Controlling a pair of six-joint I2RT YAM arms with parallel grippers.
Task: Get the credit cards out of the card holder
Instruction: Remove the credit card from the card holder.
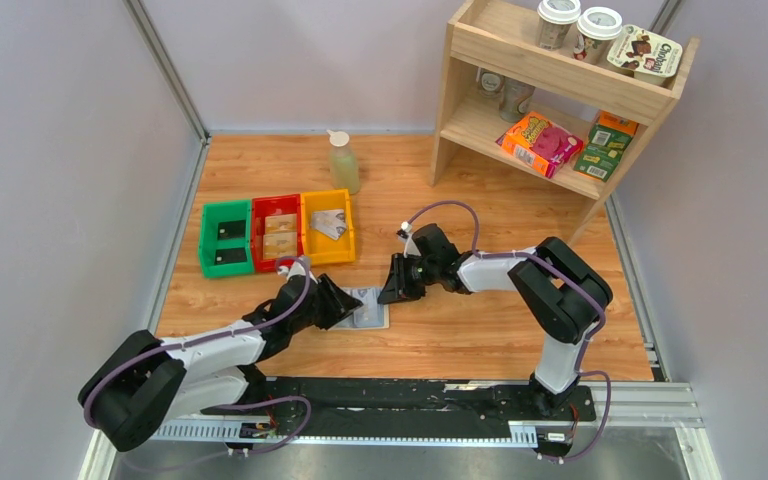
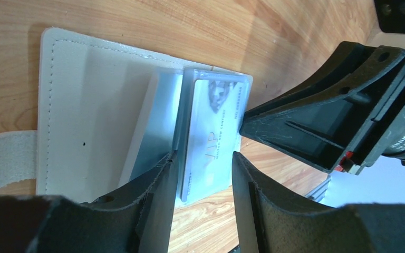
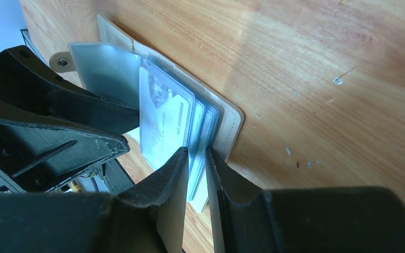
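Observation:
The card holder (image 1: 370, 310) lies open on the wooden table between my two grippers, beige outside (image 3: 228, 122) and pale inside (image 2: 84, 105), with clear sleeves fanned upright. A silvery credit card (image 2: 213, 132) printed "VIP" sits in the front sleeve (image 3: 161, 118). My left gripper (image 2: 203, 163) stands open, its fingers either side of that card's lower end. My right gripper (image 3: 196, 158) is slightly open at the rear sleeves of the holder, opposite the left one (image 1: 397, 285).
Green (image 1: 226, 238), red (image 1: 278, 232) and yellow (image 1: 328, 226) bins sit behind the holder with cards in them. A bottle (image 1: 342, 162) stands further back. A wooden shelf (image 1: 560, 90) of groceries is at the back right. Walls bound the table.

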